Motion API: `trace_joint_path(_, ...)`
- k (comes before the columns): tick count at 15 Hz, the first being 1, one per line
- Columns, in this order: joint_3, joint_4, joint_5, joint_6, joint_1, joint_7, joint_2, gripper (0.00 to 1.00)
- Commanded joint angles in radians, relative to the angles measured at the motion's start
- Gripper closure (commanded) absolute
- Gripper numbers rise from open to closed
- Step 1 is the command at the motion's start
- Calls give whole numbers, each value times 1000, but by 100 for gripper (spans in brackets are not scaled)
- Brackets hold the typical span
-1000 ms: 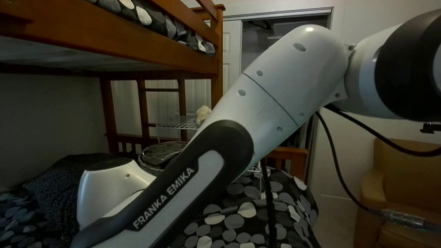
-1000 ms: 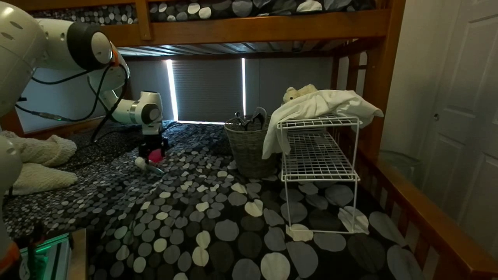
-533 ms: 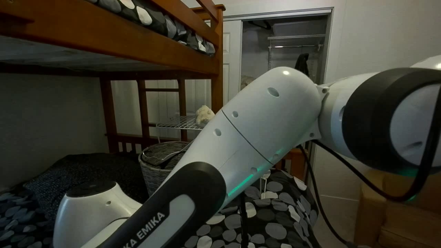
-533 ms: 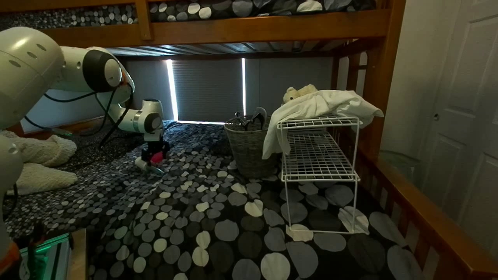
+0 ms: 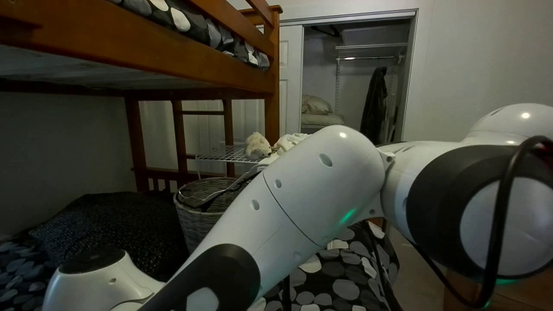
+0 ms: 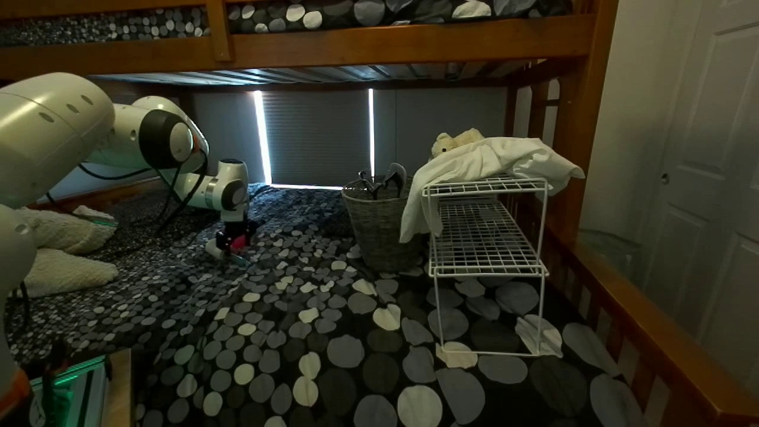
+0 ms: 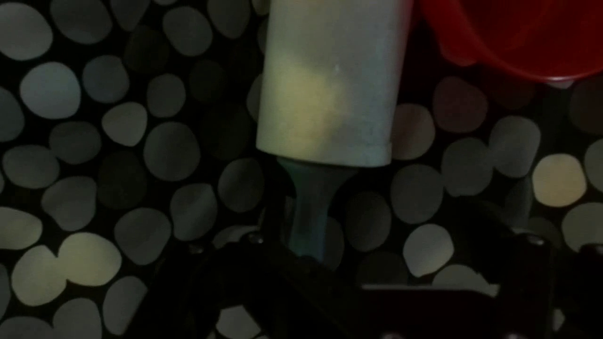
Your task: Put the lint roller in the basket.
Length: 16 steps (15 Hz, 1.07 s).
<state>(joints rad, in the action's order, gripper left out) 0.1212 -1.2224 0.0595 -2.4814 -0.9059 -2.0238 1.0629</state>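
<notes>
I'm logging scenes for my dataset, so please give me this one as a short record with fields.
target: lint roller, lying on the dotted bedding, outside the basket
end effector: open, low by the roller's handle; contact can't be told
basket: upright on the bedding, apparent hangers sticking out
wire rack: near the basket, white cloth and plush bear on top
red container: beside the roller, partly in view

- Made up, as a lower bunk [image 6: 658, 332], with a black bedspread [image 6: 350, 350] patterned in grey and cream ovals.
- Carries a grey woven basket [image 6: 382, 231], standing upright.
- Near this, supports a white wire rack [image 6: 489, 275], upright too.
- Bears the lint roller [image 7: 330, 94], lying flat, and beside it a red round-rimmed container [image 7: 518, 37].
- Holds cream fleecy plush [image 6: 71, 276], partly hidden.
</notes>
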Motion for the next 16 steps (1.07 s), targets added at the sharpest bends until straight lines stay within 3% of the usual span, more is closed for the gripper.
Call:
trace_joint_path(1,5,124,18,77,-8,8,83,16)
trace_joint_path(2,4,141,19,100,-8,2,92,20)
trace_joint_path(3,4,161,19,122,-9,-1,107,41)
trace_joint_path(6,1,214,18,187,-13,-11,143,52)
trace_joint_path(12,3,275,3,249,-13,-16,156,98)
trace_joint_path(16,5,243,12,194,6,-14,85,95)
